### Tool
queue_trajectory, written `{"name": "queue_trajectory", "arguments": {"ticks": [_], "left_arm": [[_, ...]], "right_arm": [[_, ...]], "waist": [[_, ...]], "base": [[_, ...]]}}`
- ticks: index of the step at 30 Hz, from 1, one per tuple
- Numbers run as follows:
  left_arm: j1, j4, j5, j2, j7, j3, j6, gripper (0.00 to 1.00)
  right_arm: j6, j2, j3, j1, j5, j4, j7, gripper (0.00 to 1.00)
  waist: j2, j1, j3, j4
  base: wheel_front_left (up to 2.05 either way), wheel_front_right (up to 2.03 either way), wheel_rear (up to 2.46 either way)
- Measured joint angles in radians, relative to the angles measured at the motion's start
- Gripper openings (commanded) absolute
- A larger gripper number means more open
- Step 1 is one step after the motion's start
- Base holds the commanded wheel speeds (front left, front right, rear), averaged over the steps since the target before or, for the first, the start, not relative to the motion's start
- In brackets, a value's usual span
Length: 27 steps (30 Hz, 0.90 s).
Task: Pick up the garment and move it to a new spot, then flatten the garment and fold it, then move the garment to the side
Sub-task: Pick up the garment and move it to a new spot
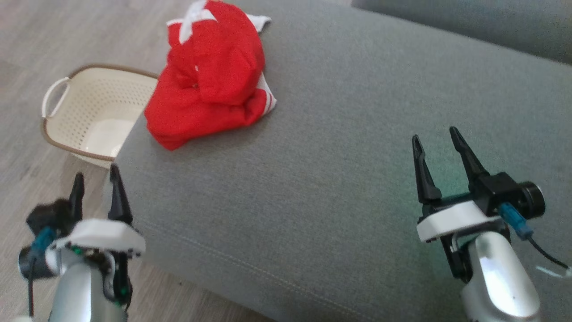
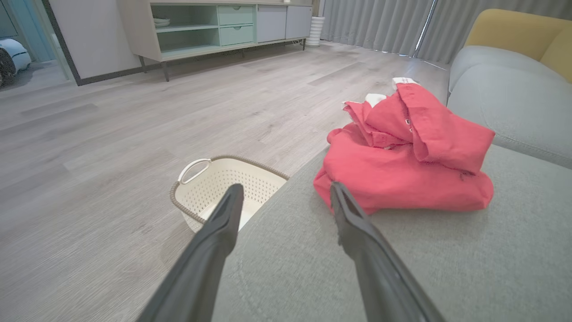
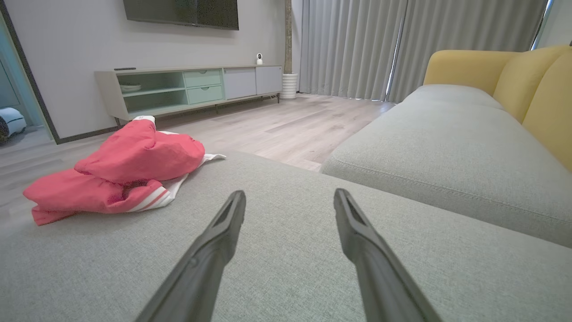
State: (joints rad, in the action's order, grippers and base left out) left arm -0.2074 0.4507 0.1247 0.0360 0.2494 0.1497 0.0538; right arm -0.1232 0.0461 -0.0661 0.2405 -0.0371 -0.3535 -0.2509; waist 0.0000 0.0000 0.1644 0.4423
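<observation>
**Grey seat cushion (image 1: 339, 147), red garment (image 1: 210, 80) heaped at its far left corner, both grippers spread and empty**

Widest of all in the head view: the grey woven seat cushion, with a stitched seam along its near edge. Beyond it, at the top right, a second seat (image 3: 447, 147) in the same grey, backed by yellow cushions (image 3: 469, 67) in the right wrist view. To the left, pale wood-look floor (image 2: 111, 134), running back to a long low sideboard (image 3: 187, 87) with green shelves and drawers against the wall. Above that, a dark screen (image 3: 183, 12); beside it, grey curtains (image 3: 348, 44).

Next in size, the garment: red, with white trim and white stripes at one hem. Crumpled in a loose heap, neither flattened nor folded. Resting on the seat cushion near its far left corner, its left side right at the cushion's edge. Well apart from both grippers.

Just beside the cushion's left edge, down on the floor and below the garment: a cream perforated basket (image 1: 96, 105) with a brown rim and a loop handle.

Smallest, the two grippers. Left gripper (image 1: 96, 173): lower left of the head view, over the floor just off the cushion's near left corner, fingers spread apart, nothing between them, aimed towards basket and garment. Right gripper (image 1: 435, 136): lower right, above the cushion, fingers likewise spread wide, nothing gripped, bare grey fabric ahead.
</observation>
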Motion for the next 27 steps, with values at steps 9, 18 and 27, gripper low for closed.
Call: {"name": "queue_trajectory", "arguments": {"ticks": [9,18,27], "left_arm": [[-0.221,0.139,0.035,0.016,0.000,0.019,0.061,1.00],[-0.449,0.302,0.126,0.095,0.000,-0.074,0.071,1.00],[-0.623,0.483,0.282,0.230,-0.007,-0.285,0.077,1.00]], "right_arm": [[0.000,0.003,-0.046,0.089,-0.047,0.009,0.000,1.00],[0.000,0.010,-0.079,0.145,-0.061,0.018,0.000,1.00],[0.000,0.011,-0.097,0.176,-0.061,0.010,0.000,1.00]], "waist": [[0.0000,0.0000,0.121,-0.060],[0.0000,0.0002,0.213,-0.123],[0.0000,0.0001,0.272,-0.200]], "base": [[0.00,0.00,0.00],[0.00,0.00,0.00],[0.00,0.00,0.00]]}}
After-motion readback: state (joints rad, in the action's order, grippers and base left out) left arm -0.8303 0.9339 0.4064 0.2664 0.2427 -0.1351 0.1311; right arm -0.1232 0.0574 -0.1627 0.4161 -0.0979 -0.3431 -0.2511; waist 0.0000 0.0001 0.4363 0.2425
